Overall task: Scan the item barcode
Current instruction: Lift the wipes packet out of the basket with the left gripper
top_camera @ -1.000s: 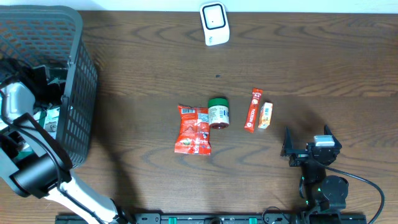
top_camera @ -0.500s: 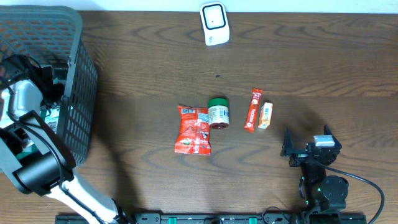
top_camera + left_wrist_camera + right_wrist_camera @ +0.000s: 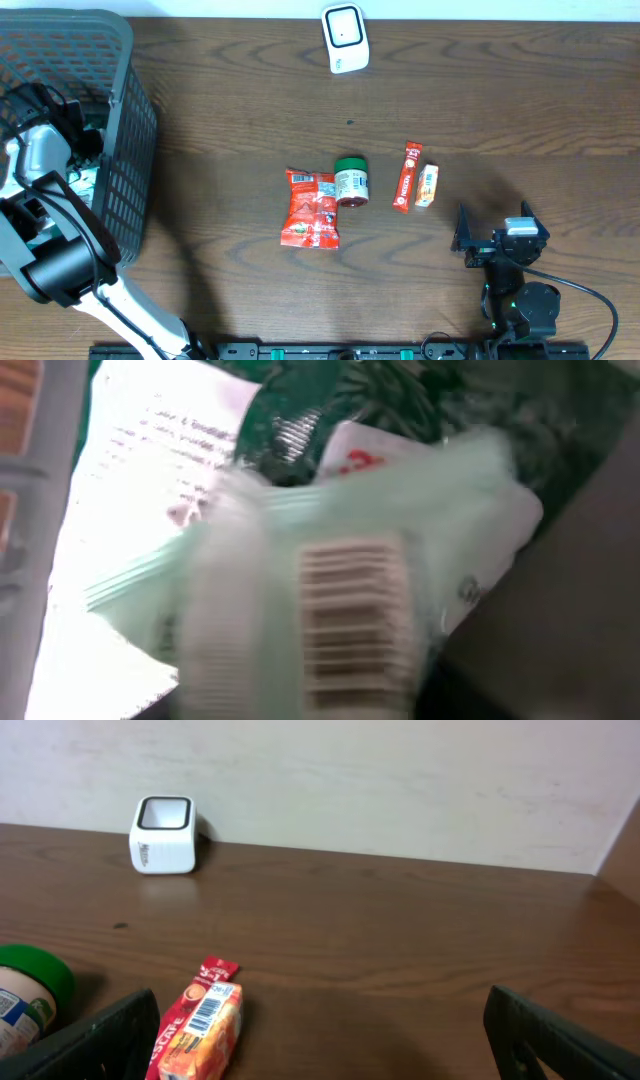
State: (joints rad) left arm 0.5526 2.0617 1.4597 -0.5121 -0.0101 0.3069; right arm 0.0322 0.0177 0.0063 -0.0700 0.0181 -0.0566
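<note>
The white barcode scanner point(image 3: 345, 38) stands at the table's far edge, also visible as the scanner point(image 3: 162, 835) in the right wrist view. My left gripper point(image 3: 70, 125) is down inside the grey basket point(image 3: 128, 150). Its camera is filled by a blurred pale green packet point(image 3: 355, 615) with a barcode facing up, lying over a white printed sheet point(image 3: 150, 490). The left fingers do not show clearly, so its hold is unclear. My right gripper point(image 3: 493, 222) rests open near the front right, with nothing between its fingers point(image 3: 100, 1040).
On the table's middle lie a red snack packet point(image 3: 312, 208), a green-lidded jar point(image 3: 351, 181), a red stick sachet point(image 3: 405, 177) and a small orange box point(image 3: 427, 185). The orange box point(image 3: 200, 1030) sits just ahead of my right gripper's left finger.
My left arm has shifted a little farther back and right inside the basket. The right arm and the items on the table have not moved.
</note>
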